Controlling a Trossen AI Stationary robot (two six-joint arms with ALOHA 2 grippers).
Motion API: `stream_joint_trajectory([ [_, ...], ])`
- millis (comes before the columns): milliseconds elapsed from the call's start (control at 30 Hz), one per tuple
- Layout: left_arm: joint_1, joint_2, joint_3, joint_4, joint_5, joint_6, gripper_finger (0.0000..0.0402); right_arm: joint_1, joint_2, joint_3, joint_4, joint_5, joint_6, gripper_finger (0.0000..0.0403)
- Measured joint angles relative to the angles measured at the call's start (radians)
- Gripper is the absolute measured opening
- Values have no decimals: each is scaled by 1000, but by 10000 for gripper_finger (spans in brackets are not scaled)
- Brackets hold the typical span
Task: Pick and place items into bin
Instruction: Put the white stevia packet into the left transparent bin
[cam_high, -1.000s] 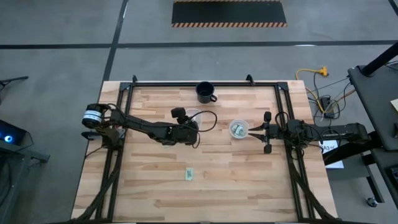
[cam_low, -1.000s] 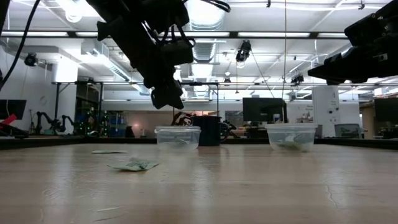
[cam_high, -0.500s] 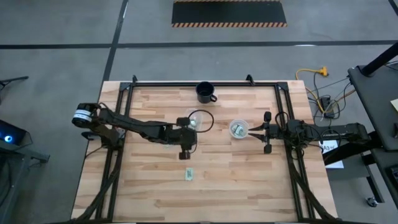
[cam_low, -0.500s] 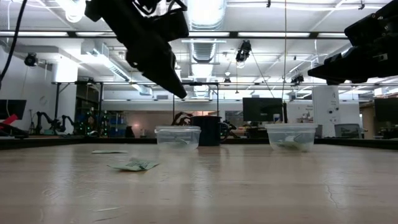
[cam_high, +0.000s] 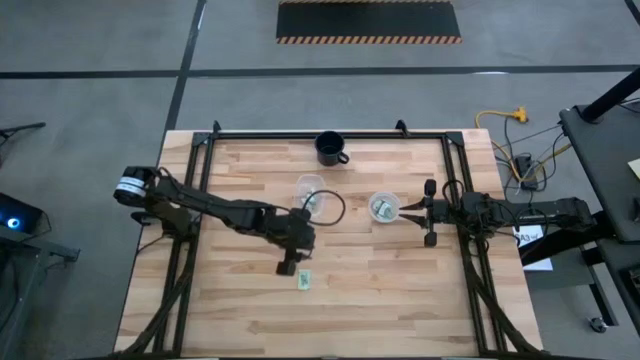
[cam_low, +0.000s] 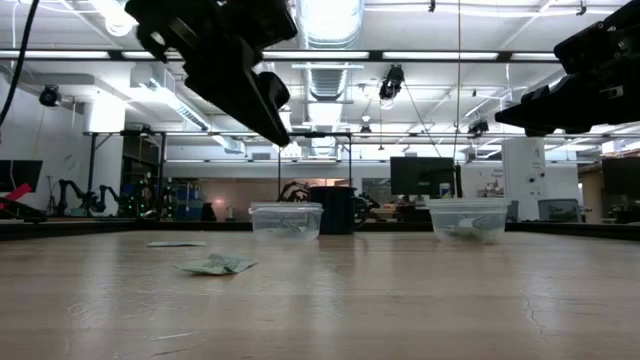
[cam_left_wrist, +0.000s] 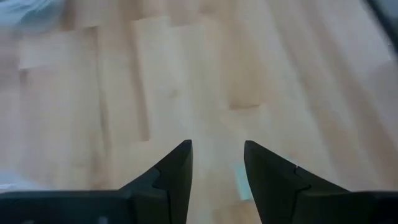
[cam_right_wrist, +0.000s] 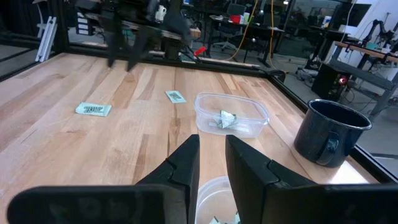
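Observation:
One pale green packet (cam_high: 303, 281) lies flat on the wood table, and it also shows in the left wrist view as a packet (cam_left_wrist: 240, 184) beside one finger. My left gripper (cam_high: 289, 268) hovers just left of it and above it, slanting down, open and empty (cam_left_wrist: 217, 152). A second packet (cam_right_wrist: 175, 96) lies to the left of the left clear bin (cam_high: 310, 190), which holds a crumpled packet (cam_right_wrist: 225, 119). The right clear bin (cam_high: 384, 207) also holds packets. My right gripper (cam_high: 406, 210) waits beside that bin, its fingers a little apart (cam_right_wrist: 212, 146) and empty.
A dark mug (cam_high: 330, 148) stands near the table's far edge. Black frame rails (cam_high: 190, 250) run along the left and right sides. Bare wood lies toward the near edge (cam_high: 380, 310).
My left gripper has swung away from the left clear bin toward the table's near edge and the lone packet. It has stayed at about the same height, and its wrist has turned so the fingers slant down toward the table. Its finger gap looks the same.

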Motion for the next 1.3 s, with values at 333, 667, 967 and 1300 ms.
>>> stream_joint_trajectory([
  [333, -123, 0, 101, -26, -15, -49, 128, 0, 0, 0, 0, 0, 0, 68],
  [667, -231, 2, 154, -116, -150, -75, 128, 0, 0, 0, 0, 0, 0, 68],
  [967, -240, 3, 146, -183, -186, -209, 128, 0, 0, 0, 0, 0, 0, 68],
  [1300, -235, 49, 144, -209, -185, -154, 128, 0, 0, 0, 0, 0, 0, 68],
])
